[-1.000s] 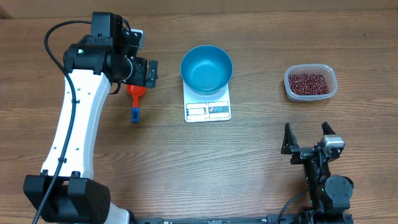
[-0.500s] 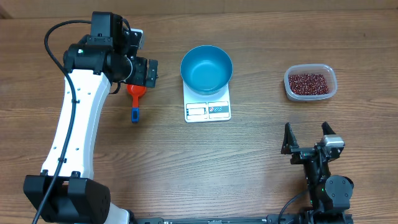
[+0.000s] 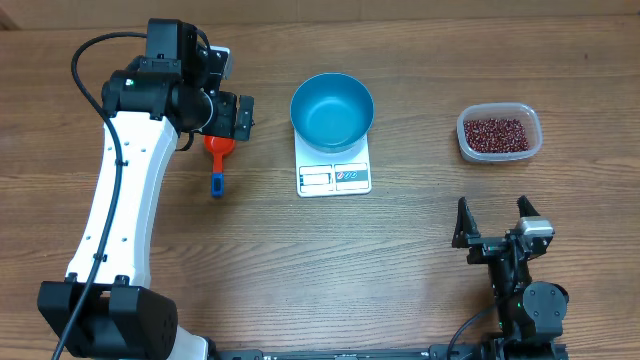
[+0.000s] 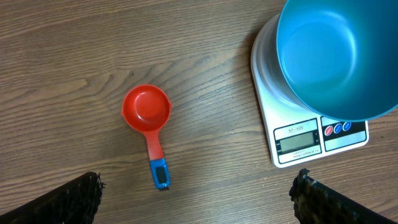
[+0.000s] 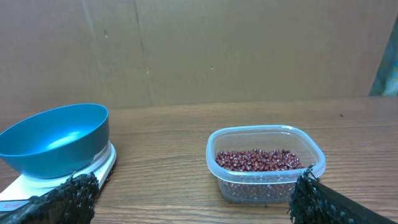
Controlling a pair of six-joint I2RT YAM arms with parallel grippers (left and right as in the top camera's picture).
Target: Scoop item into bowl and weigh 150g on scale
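Overhead: left gripper point(image 3: 236, 116) released, jaws wide, above scoop point(image 3: 218, 150). Right gripper point(image 3: 492, 215) released, jaws wide, table-side of tub point(image 3: 465, 141).
Left wrist: bowl point(image 4: 339, 56) sits on scale point(image 4: 310, 140), scoop well left.
Right wrist: beans point(image 5: 258, 160) in tub, right of bowl.

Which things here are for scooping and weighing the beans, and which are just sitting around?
For the job:
- beans
- clear tub holding them
- red scoop
- blue bowl
- white scale under the bowl

Just there:
- wooden table
- brown board behind it
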